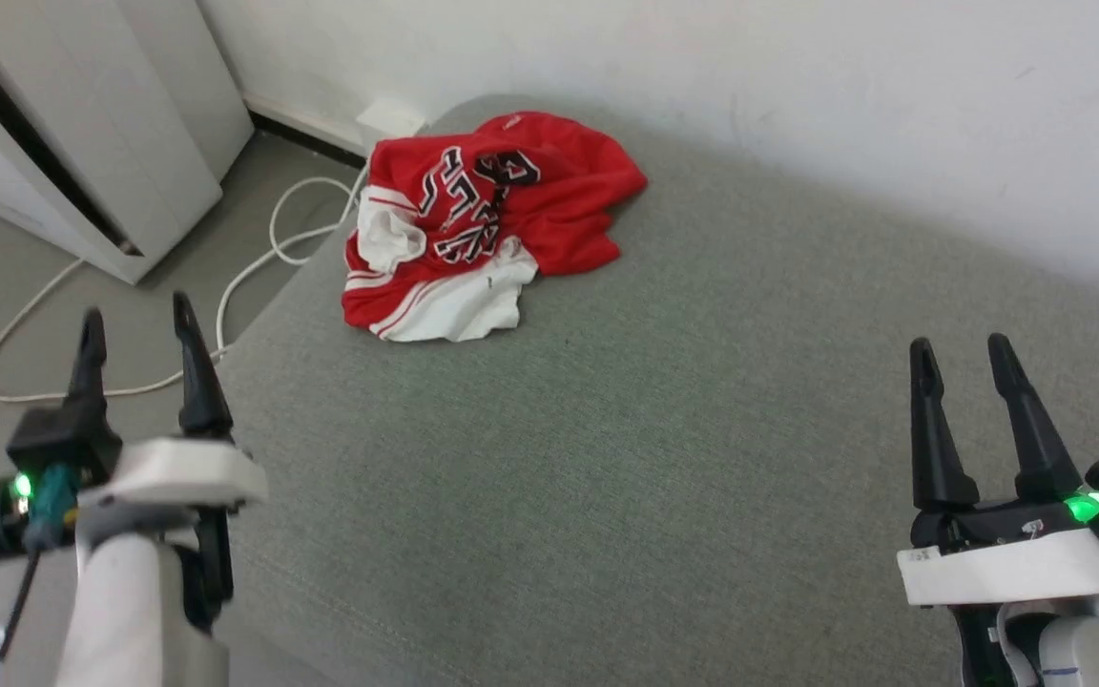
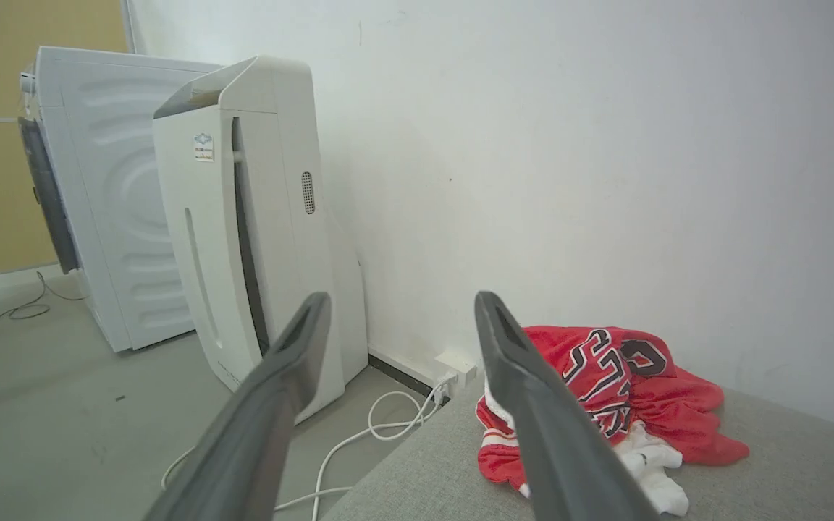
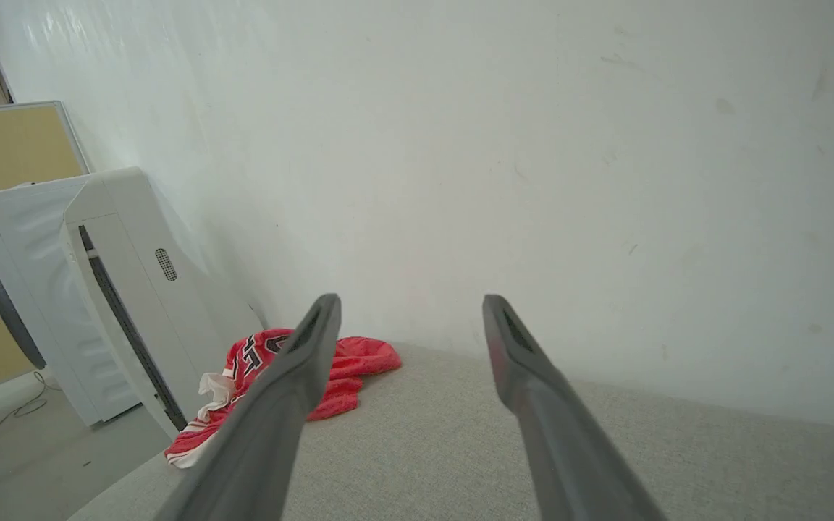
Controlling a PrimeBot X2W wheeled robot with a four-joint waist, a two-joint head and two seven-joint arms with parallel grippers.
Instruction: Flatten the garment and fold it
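The garment [image 1: 483,224] is a red jersey with white striped sleeves and black lettering, lying crumpled in a heap at the far left corner of a grey padded surface [image 1: 664,448]. It also shows in the left wrist view, garment [image 2: 634,391], and the right wrist view, garment [image 3: 258,365]. My left gripper [image 1: 134,320] hangs open at the lower left, over the surface's left edge, well short of the jersey. Open too, my right gripper [image 1: 960,348] sits at the lower right above the grey surface, far from the cloth. Neither holds anything.
A white appliance [image 1: 53,124] stands on the floor at the left, with a white cable [image 1: 254,267] looping beside the surface's edge to a wall socket [image 1: 387,116]. A white wall [image 1: 702,86] runs directly behind the surface. Bare grey padding stretches between the jersey and my grippers.
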